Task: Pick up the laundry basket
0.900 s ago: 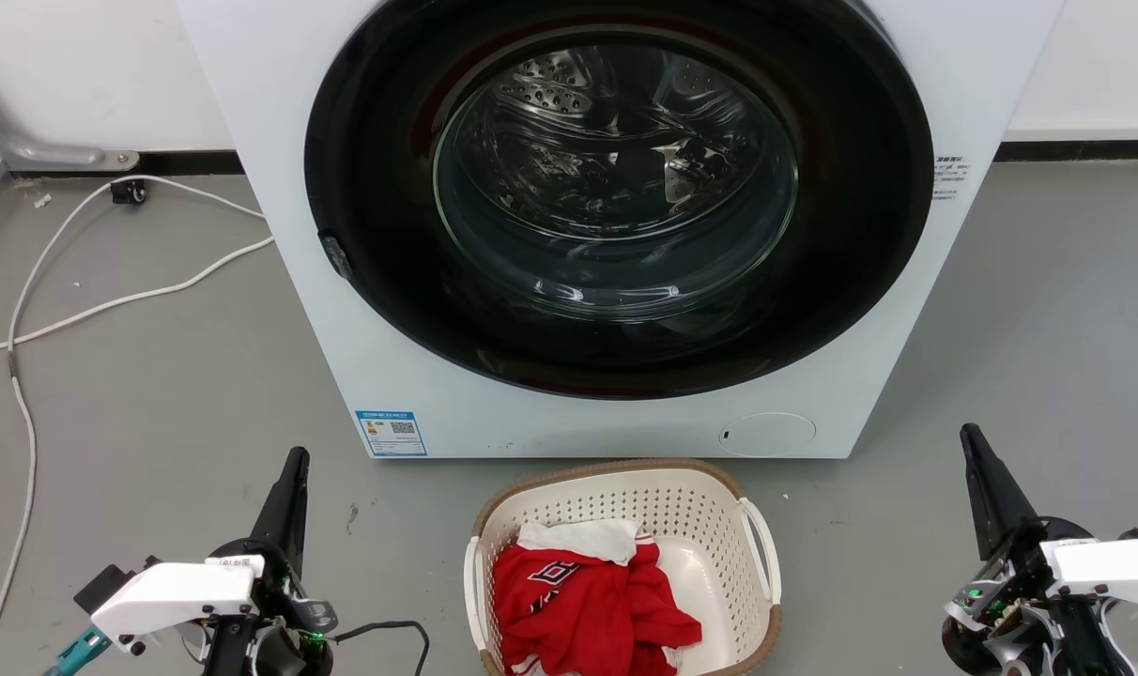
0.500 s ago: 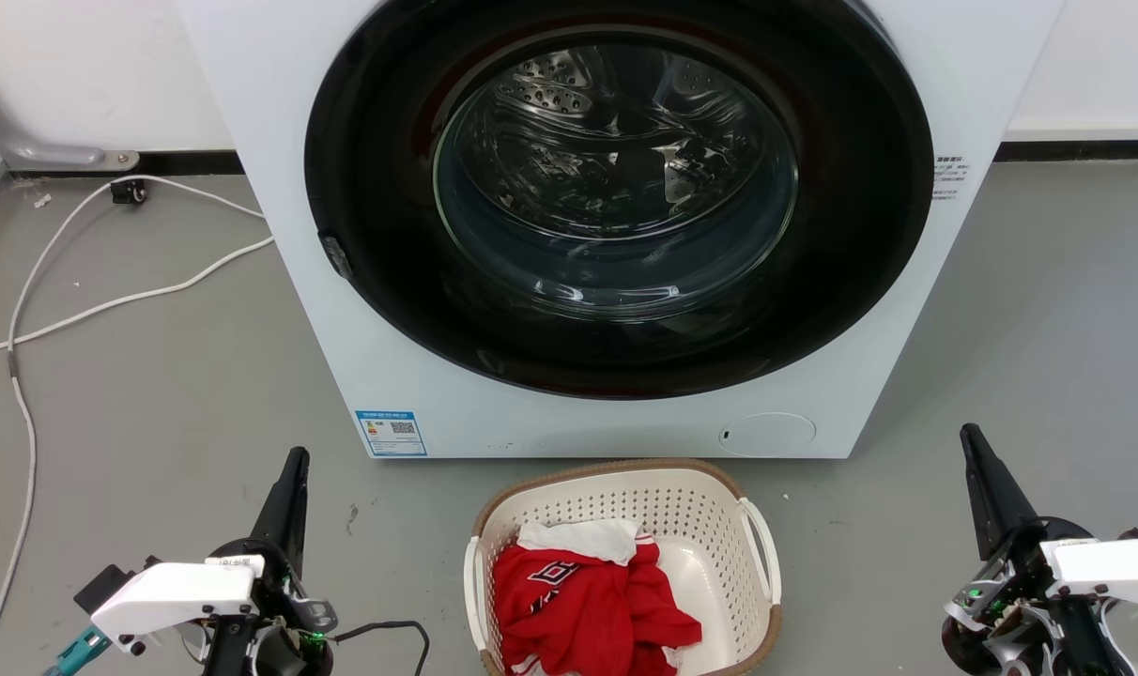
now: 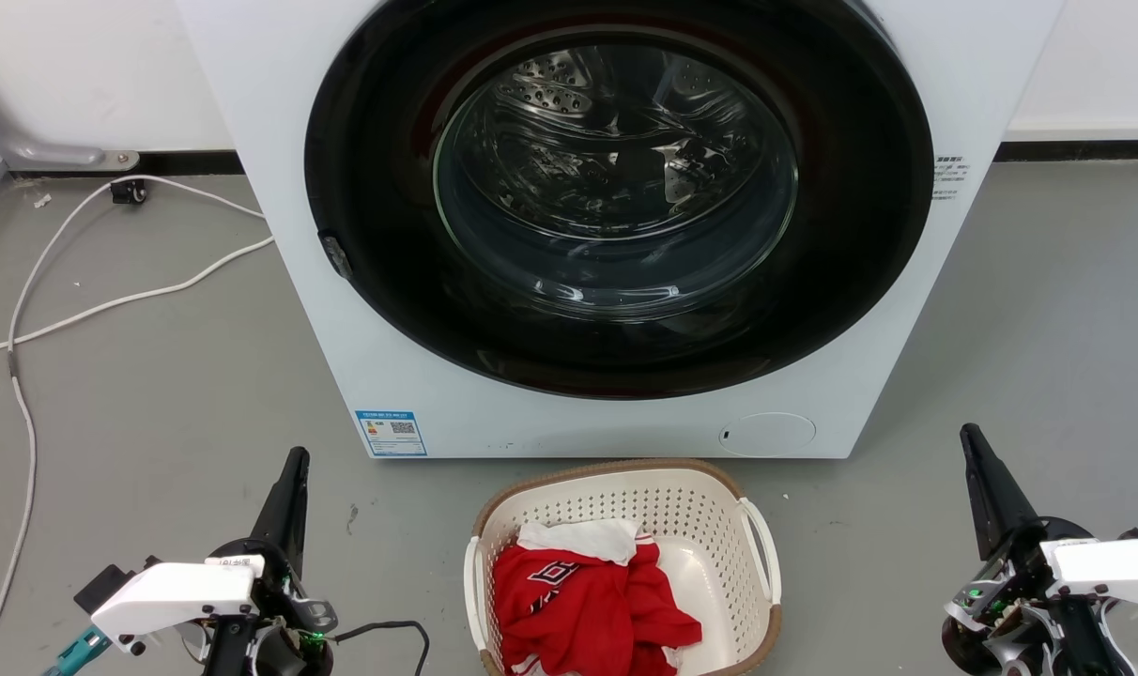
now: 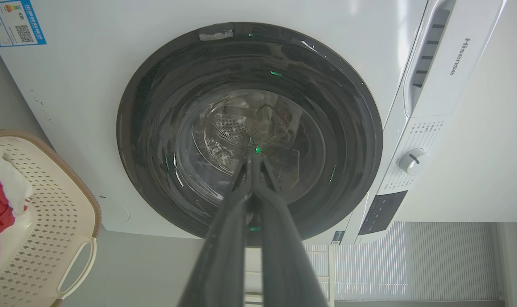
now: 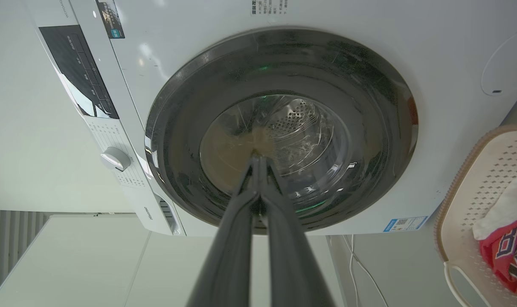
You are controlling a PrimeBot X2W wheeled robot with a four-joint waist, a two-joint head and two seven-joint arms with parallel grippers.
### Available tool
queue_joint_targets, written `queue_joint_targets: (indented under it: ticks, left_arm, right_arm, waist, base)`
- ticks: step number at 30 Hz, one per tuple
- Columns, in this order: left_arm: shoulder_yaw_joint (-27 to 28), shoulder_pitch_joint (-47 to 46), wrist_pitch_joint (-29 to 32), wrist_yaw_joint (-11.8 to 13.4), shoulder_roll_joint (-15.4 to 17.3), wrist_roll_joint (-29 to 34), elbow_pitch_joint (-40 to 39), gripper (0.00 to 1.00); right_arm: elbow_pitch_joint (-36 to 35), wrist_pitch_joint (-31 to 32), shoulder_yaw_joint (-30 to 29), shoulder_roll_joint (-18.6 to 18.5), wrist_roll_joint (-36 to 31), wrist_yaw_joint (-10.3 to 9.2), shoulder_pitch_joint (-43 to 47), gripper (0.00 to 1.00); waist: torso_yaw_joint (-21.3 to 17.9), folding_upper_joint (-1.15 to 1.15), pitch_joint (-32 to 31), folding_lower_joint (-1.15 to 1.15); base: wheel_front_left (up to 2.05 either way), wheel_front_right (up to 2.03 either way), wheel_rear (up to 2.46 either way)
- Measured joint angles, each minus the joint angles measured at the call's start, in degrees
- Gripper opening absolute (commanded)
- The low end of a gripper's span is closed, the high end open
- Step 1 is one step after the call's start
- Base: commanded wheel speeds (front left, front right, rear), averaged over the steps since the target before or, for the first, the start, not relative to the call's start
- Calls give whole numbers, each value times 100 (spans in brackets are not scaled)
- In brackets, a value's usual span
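On floor (image 3: 156,394) near washing machine (image 3: 278,141): laundry basket (image 3: 616,467), between left gripper (image 3: 298,460) and right gripper (image 3: 970,435), both with jaws together.

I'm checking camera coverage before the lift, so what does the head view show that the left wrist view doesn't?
Head view adds the white cables on the floor and the right tool. Left wrist view adds the washer's dial and control panel. Both share the washer door, the laundry basket with red clothes, and the shut left tool.
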Motion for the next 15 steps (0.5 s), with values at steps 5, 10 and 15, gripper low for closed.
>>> queue_joint_targets:
  ticks: [5, 10, 15]
  left_arm:
    - [0, 0, 0, 0, 0, 0, 0, 0]
    - [-3, 9, -2, 0, -1, -3, 16, 100]
    - [-78, 178, -88, 1, -27, -3, 167, 100]
  right_arm:
    - [0, 0, 0, 0, 0, 0, 0, 0]
    - [16, 0, 2, 0, 0, 1, 9, 100]
    - [144, -74, 40, 23, 0, 0, 190, 100]
  waist:
    - [0, 0, 0, 0]
    - [0, 0, 0, 0]
    - [1, 0, 1, 0]
  base:
    - [0, 0, 0]
    - [0, 0, 0]
    - [0, 0, 0]
